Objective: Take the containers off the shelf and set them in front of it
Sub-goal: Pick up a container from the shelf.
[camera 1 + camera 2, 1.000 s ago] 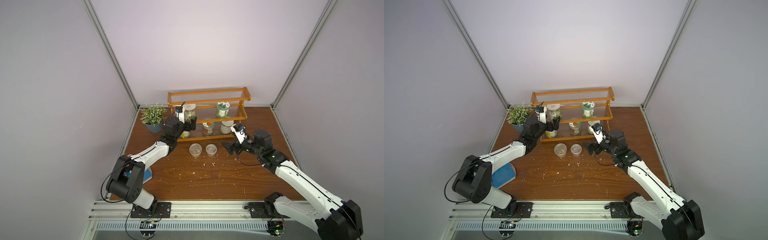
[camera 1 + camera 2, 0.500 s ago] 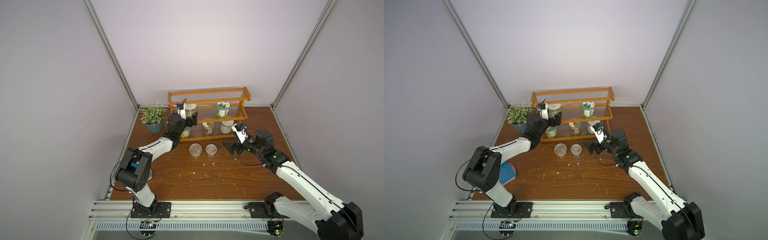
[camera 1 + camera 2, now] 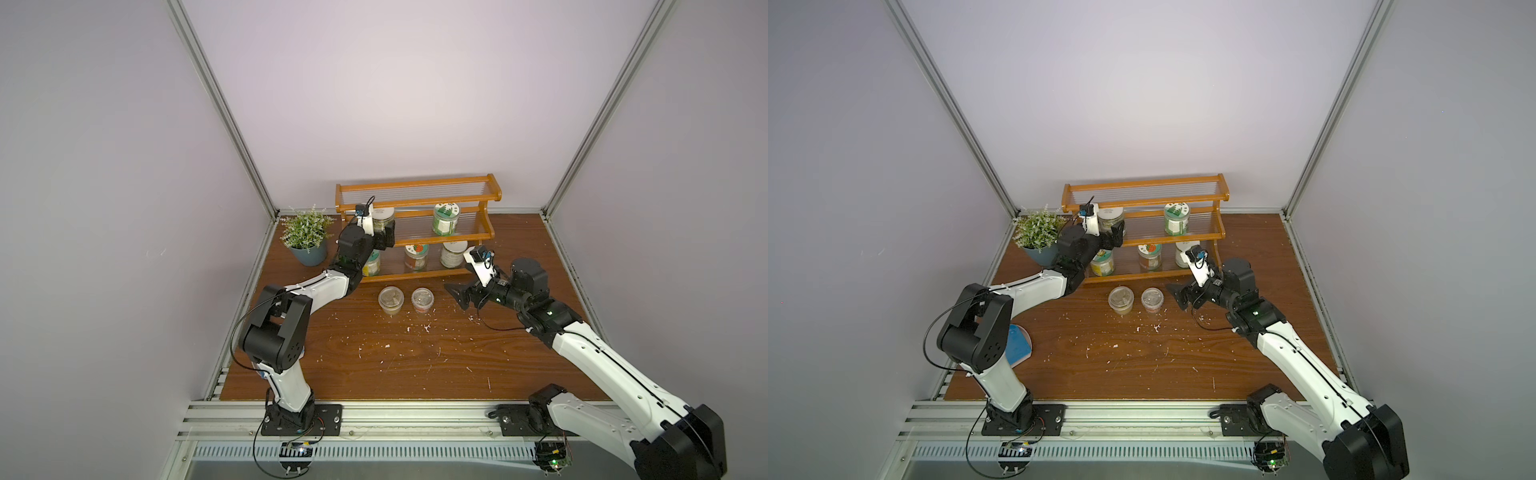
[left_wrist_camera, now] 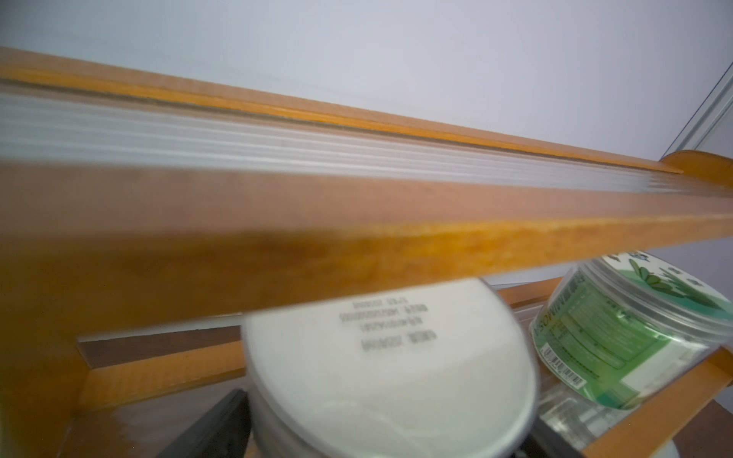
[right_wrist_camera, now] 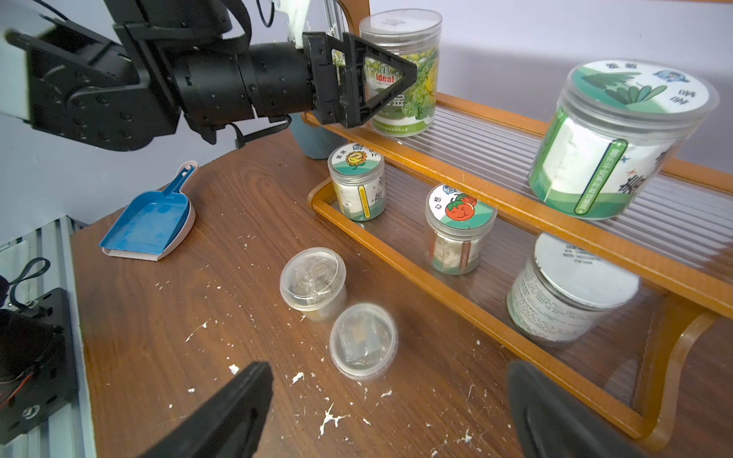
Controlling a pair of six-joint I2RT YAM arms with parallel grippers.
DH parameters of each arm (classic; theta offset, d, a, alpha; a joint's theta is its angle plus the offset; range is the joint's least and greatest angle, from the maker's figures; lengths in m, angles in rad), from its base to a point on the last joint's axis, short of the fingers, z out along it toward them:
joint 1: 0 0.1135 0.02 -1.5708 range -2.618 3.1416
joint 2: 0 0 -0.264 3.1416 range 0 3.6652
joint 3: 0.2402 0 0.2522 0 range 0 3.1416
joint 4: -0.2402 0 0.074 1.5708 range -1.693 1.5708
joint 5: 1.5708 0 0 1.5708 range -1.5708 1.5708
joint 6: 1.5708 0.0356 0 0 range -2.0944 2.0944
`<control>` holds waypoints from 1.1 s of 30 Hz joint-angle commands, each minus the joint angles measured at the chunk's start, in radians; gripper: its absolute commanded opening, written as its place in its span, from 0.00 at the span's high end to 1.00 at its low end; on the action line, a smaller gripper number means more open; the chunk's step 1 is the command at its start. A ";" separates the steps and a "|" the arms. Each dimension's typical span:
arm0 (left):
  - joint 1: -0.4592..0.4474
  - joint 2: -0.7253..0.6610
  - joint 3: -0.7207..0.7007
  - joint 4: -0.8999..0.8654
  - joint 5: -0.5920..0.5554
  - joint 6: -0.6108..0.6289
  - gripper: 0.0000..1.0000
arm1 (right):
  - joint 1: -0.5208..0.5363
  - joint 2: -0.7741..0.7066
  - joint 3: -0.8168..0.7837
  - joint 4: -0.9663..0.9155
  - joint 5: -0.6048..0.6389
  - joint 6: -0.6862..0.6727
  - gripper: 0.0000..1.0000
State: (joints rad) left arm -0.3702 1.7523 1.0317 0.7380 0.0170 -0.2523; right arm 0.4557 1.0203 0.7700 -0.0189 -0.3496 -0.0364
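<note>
The white-lidded jar (image 4: 388,368) sits between the left fingers (image 4: 218,430).

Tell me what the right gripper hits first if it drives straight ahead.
Unclear whether it is the nearer clear lidded cup on the table or, beyond it, the shelf or the left arm: the right wrist view shows the cup between the open right gripper's fingers. The gripper is above the lid, but by how much is unclear; it might skim the lid or pass over it.

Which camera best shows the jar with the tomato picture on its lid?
The right wrist view: the tomato-lid jar is close and sharp, standing on the shelf, bottom tier. In both top views the jar is small, label unreadable. The left wrist view does not show it.
</note>
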 commanded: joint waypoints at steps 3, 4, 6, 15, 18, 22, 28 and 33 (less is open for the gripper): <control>0.014 0.029 0.028 0.059 0.005 0.025 0.10 | -0.005 -0.023 -0.001 0.037 -0.029 0.013 0.01; 0.014 0.030 0.028 0.065 0.006 0.025 0.12 | -0.005 -0.023 0.000 0.036 -0.029 0.013 0.01; 0.014 0.030 0.025 0.072 0.007 0.026 0.14 | -0.005 -0.022 0.000 0.035 -0.031 0.012 0.01; 0.014 -0.038 -0.011 0.073 0.017 0.061 0.17 | -0.009 -0.020 -0.007 0.047 -0.036 0.013 0.01; 0.014 -0.055 -0.031 0.081 0.025 0.065 0.18 | -0.009 -0.019 -0.008 0.051 -0.041 0.015 0.01; 0.015 -0.081 -0.060 0.074 0.031 0.071 0.17 | -0.011 -0.017 -0.009 0.052 -0.042 0.016 0.01; 0.014 -0.100 -0.086 0.061 0.053 0.070 0.14 | -0.013 -0.009 -0.011 0.059 -0.055 0.018 0.01; 0.014 -0.096 -0.098 0.054 0.068 0.069 0.07 | -0.012 -0.006 -0.011 0.060 -0.058 0.018 0.01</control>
State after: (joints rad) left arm -0.3676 1.6779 0.9379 0.7746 0.0578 -0.1902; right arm 0.4480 1.0206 0.7658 0.0032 -0.3759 -0.0296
